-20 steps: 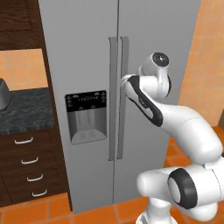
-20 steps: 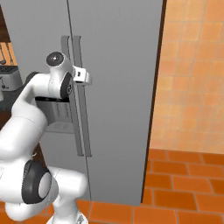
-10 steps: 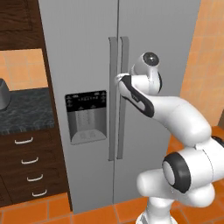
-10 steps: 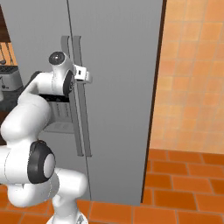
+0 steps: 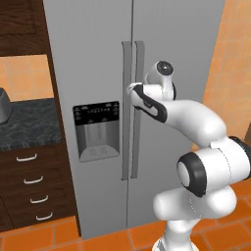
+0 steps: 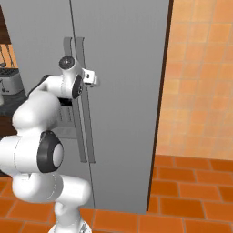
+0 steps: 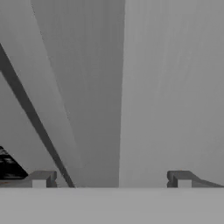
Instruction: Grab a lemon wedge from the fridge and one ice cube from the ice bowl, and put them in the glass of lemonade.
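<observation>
At the centre of the left base view the pincer (image 5: 133,90) sits right at the right door's handle (image 5: 138,108) of the fridge (image 5: 93,73), its jaws spread wide with nothing between them. A second ago the hand hung a little to the right of the two handles; the elbow has since moved up and slightly left in the frame and the wrist has pushed left, onto the handle. In the hand view the two finger tips (image 7: 41,178) stand far apart at the bottom edge, with the handle's pale vertical bar running up the frame between them (whether the pads already touch it I cannot tell). In the right base view the hand (image 6: 89,77) juts from the wrist against the same handle, upper left of centre.

This reads as the approach to opening the door being nearly done; closing on the handle looks like the next step. The fridge is shut, so the lemon wedge is presumably inside, hidden. A dark bench (image 5: 27,122) lies at the left edge.
</observation>
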Available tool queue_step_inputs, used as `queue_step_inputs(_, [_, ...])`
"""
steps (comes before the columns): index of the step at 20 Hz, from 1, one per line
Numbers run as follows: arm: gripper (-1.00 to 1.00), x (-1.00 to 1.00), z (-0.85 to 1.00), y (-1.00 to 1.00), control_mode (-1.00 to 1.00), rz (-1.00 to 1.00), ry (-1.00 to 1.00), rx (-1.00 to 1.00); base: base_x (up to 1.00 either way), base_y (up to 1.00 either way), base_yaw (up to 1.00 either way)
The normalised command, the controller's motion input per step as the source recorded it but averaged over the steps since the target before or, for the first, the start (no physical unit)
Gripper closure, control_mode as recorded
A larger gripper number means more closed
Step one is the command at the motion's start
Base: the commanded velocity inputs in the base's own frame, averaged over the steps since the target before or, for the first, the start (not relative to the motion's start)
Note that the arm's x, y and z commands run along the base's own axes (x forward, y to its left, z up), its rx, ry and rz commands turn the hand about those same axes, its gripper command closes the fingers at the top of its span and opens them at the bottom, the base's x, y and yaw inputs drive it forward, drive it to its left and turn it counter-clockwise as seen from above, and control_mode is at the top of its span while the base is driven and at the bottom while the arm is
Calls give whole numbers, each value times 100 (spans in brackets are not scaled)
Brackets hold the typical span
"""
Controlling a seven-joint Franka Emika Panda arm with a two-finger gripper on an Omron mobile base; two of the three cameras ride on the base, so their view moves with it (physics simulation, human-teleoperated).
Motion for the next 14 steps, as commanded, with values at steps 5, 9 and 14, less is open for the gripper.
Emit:
queue_step_inputs(5, [-100, 42, -17, 0, -100, 1, 0, 0, 0, 0, 0])
queue_step_inputs(9, [-100, 39, -28, 0, -100, 0, 0, 0, 0, 0, 0])
queue_step_inputs(14, [-100, 50, -19, 0, -100, 0, 0, 0, 0, 0, 0])
